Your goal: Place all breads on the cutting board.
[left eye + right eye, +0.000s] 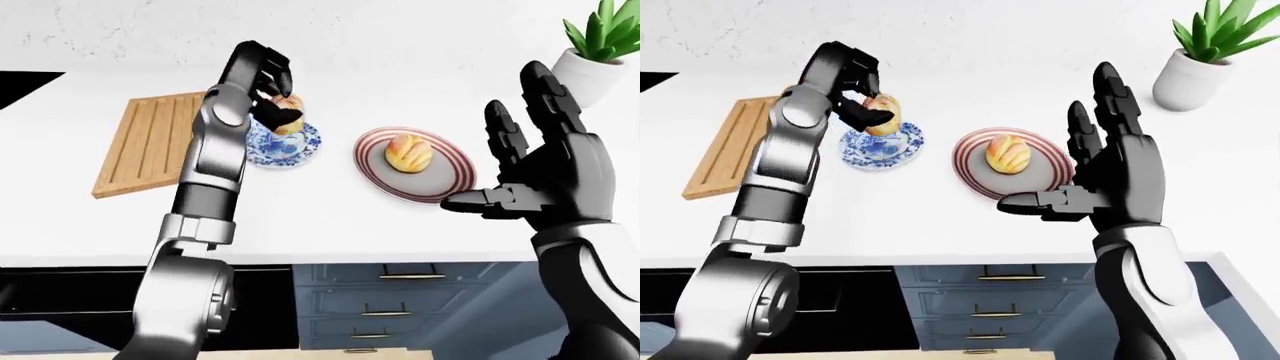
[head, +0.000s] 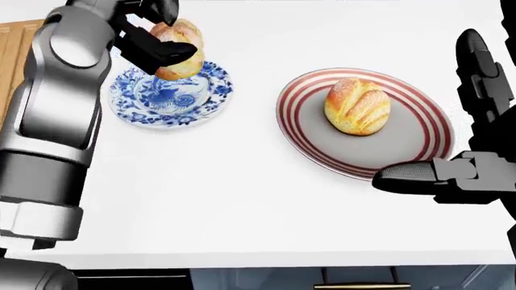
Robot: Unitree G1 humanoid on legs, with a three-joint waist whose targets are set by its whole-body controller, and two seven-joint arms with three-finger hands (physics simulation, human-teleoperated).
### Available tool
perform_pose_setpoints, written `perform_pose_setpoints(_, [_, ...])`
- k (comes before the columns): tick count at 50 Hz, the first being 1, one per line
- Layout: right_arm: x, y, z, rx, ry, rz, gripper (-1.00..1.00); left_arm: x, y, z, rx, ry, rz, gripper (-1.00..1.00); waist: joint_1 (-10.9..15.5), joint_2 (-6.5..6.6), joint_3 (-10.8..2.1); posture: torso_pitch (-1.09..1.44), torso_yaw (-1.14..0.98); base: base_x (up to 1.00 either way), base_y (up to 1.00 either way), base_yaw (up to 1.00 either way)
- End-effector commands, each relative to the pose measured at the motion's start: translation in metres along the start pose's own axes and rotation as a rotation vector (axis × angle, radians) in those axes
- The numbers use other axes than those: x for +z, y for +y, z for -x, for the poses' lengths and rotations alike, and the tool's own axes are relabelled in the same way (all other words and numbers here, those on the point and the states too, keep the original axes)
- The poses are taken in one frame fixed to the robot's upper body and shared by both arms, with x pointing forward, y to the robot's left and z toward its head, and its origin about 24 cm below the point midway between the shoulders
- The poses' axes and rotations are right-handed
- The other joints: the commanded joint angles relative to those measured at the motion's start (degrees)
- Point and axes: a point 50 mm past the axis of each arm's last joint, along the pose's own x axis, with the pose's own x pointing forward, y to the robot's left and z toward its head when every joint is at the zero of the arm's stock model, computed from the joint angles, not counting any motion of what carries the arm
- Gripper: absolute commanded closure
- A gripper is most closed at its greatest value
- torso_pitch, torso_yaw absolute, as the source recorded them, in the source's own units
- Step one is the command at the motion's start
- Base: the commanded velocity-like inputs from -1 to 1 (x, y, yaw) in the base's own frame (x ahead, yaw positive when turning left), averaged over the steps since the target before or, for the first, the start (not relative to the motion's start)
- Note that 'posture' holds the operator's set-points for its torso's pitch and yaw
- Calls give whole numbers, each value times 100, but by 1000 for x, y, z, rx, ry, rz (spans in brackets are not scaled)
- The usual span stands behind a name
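Golden roll [image 2: 179, 48] clamped in left hand [image 2: 153, 42], fingers closed round it, lifted clear of blue patterned plate [image 2: 173, 99] and hanging above its far rim. Wooden cutting board [image 1: 150, 142] off to the left in left-eye view, beside the blue plate, nothing on it yet. Second roll [image 2: 357, 106] sitting on striped plate [image 2: 403, 145], untouched. Right hand [image 1: 1110, 176] spread wide, fingers splayed, holding nothing, hovering near the striped plate's lower right edge in head view. White counter [image 2: 242, 199] under both plates; potted plant [image 1: 1205, 56] at top right in right-eye view, well apart from the action. Judged step: carry to the board, first of two rolls. Risks from here: grip looks like a fingertip pinch on a rounded, soft-looking roll, so could slip out or rotate during the sideways swing, landing back on the plate or on the counter short of the board. Low carry height could clip the blue plate's rim and drag it. Release too near the board's edge could let the roll tumble off onto the counter. Forearm blocks much of the board in head view, so placement hard to judge from there. Stray right-hand move could nudge the striped plate.
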Motion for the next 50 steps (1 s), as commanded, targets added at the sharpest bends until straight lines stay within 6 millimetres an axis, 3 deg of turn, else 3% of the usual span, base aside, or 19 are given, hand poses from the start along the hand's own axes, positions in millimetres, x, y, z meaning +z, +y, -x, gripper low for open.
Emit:
perform_pose_setpoints(1, [12,3,0,9,-67,8,-100,26,17,3,49,-77,-2,100,4,-6,-137,0,0,0,0,0])
perform_pose_setpoints(5, [19,5,-2,15,-75,17,-100,36,26,13,61,-97,7,100,6,2,-124,0,0,0,0,0])
perform_pose_setpoints(9, [41,9,-11,18,-78,80,-100,49,40,35,70,-123,24,100,4,9,-107,0,0,0,0,0])
perform_pose_setpoints(16, [65,17,-30,30,-58,220,-100,62,44,64,57,-165,20,100,16,-19,-23,0,0,0,0,0])
perform_pose_setpoints(21, [65,17,-51,27,-36,357,-100,63,44,77,46,-185,18,100,30,-29,8,0,0,0,0,0])
perform_pose_setpoints(26, [70,20,-71,70,-33,541,-100,59,45,80,48,-177,30,100,27,-34,-3,0,0,0,0,0])
perform_pose_setpoints(32, [69,23,-82,118,1,692,-100,61,46,82,50,-178,29,100,26,8,16,0,0,0,0,0])
perform_pose_setpoints(42, [70,27,-90,187,50,764,-100,64,47,82,49,-181,27,100,7,91,-4,0,0,0,0,0])
perform_pose_setpoints(50, [54,32,-93,229,120,781,-100,64,48,81,48,-176,26,100,-16,128,-18,0,0,0,0,0])
